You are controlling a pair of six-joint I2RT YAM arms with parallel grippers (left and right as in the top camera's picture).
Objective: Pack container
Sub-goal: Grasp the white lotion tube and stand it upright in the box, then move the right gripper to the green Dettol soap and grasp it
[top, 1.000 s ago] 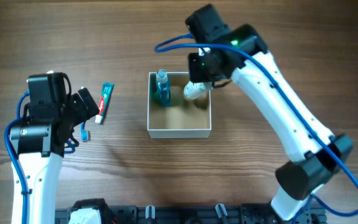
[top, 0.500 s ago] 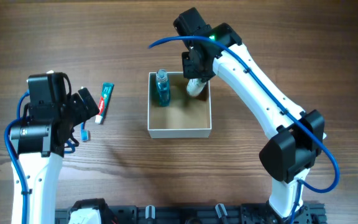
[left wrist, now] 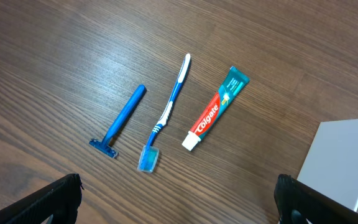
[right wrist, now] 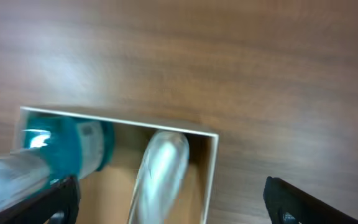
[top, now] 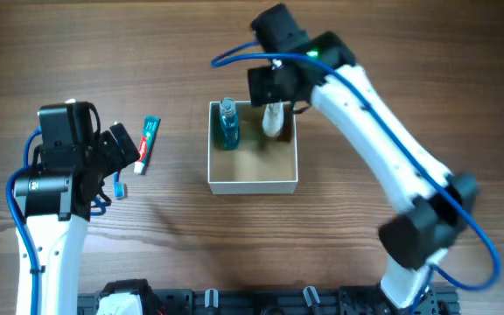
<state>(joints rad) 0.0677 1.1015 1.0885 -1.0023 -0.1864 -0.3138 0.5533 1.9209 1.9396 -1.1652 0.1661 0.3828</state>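
container: the container (top: pixel 252 185) sits mid-table with its top open, white walls outside and tan floor inside. Its far-left corner also shows at the right edge of the left wrist view (left wrist: pixel 340 155).
edges: all four rims are visible from overhead. The near, left and right walls have bare table (top: pixel 182 52) around them, while the right arm crosses above the far-right corner.
open room inside: the near half of the floor is bare. The blue bottle (top: pixel 227 122) stands in the far-left corner and the white bottle (top: pixel 274 120) in the far-right corner, with a narrow gap between them.
open room outside: a strip of bare wood separates the left wall from the toothpaste (left wrist: pixel 216 109).
right gripper: the right gripper (top: pixel 274 87) hangs over the far-right corner, above the white bottle. In its wrist view the fingers (right wrist: pixel 48 202) sit at the lower corners, spread wide with nothing between them. That view is blurred.
left gripper: the left gripper (left wrist: pixel 179 193) is spread wide and empty, above the wood left of the container.
loose items: the razor (left wrist: pixel 120 121), toothbrush (left wrist: pixel 166 115) and toothpaste lie side by side, not touching. The razor is farthest from the container.
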